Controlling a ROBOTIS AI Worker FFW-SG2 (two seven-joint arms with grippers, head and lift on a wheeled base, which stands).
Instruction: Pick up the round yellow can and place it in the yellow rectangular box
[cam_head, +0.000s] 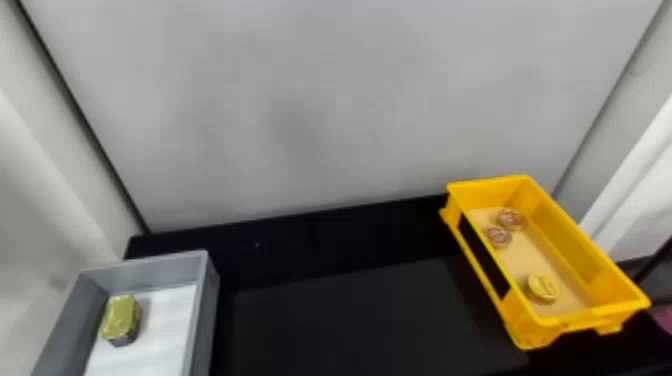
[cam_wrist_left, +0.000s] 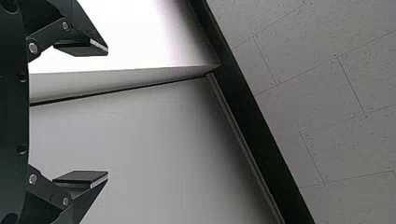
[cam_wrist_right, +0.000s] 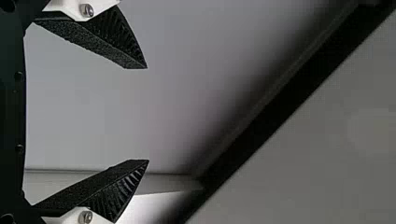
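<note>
Left gripper (cam_wrist_left: 108, 112), left wrist view: two black fingers (cam_wrist_left: 83, 23) spread wide, flat pads (cam_wrist_left: 77, 50) facing each other | Right gripper (cam_wrist_right: 147, 114), right wrist view: dark, ribbed fingers (cam_wrist_right: 116, 52) on white mounts (cam_wrist_right: 67, 6), tips well apart, angled inward

A rectangular, gold-topped tin (cam_head: 120, 316) is resting on the white liner (cam_head: 162, 325) of a gray bin (cam_head: 207, 310) at the left of a black table (cam_head: 350, 315), while two round, reddish-topped cans (cam_head: 511, 219) are sitting close together at right. A gray wall (cam_head: 325, 100) is standing behind; ceiling panels (cam_wrist_left: 322, 79) are stretching overhead.
</note>
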